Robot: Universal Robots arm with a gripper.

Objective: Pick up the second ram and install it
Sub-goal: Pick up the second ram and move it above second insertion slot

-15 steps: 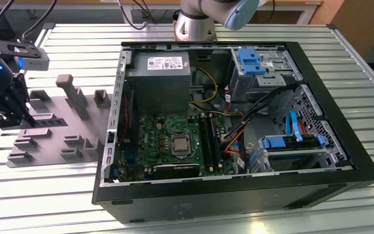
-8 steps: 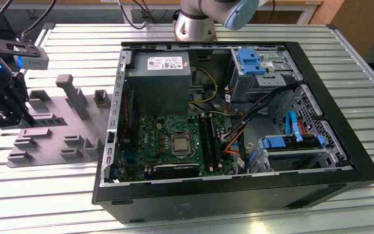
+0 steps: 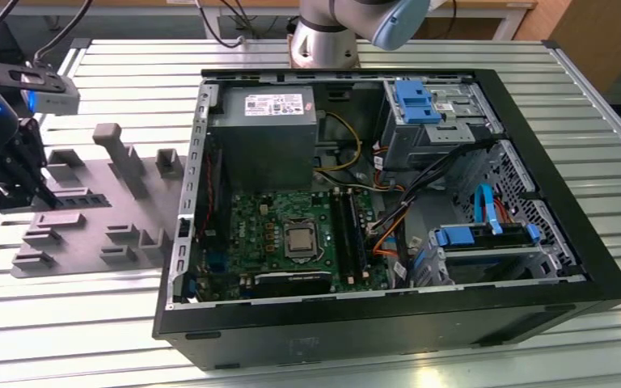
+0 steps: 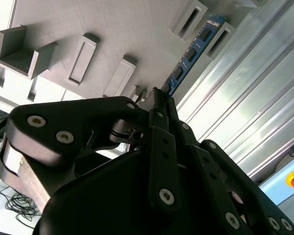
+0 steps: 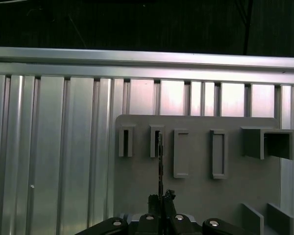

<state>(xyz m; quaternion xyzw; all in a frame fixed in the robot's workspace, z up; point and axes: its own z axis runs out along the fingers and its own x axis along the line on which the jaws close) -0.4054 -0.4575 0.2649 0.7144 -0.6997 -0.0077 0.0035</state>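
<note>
Hand [image 4: 156,98] is pinched together on the near end of the second ram [image 4: 192,51], one jaw on each flat face, and no gap shows. The ram stands on edge above the grey holder plate [image 4: 88,34], with its far end between two raised slot blocks. In the first wrist view the ram is edge-on, a thin dark line [image 5: 160,166] running from the hand [image 5: 161,199] to one narrow slot block [image 5: 157,142]. I can't tell whether it is seated in that slot or already clear of it.

In the exterior view the hand [image 3: 17,184] is at the exterior view's left, over the holder plate [image 3: 84,222] on the slatted surface [image 3: 397,56]. It is well apart from the open computer case [image 3: 597,279] and the memory slots [image 3: 349,234].

Step in hand, as I read it, is the pick-up. You're gripping at one end, so the long free end can probably lever. Keep the stick in line with its slot, move straight along the slot walls, and don't twist. Go slow near the neighbouring blocks, since a scrape could skew the stick in the jaws. Check that it sits square.
</note>
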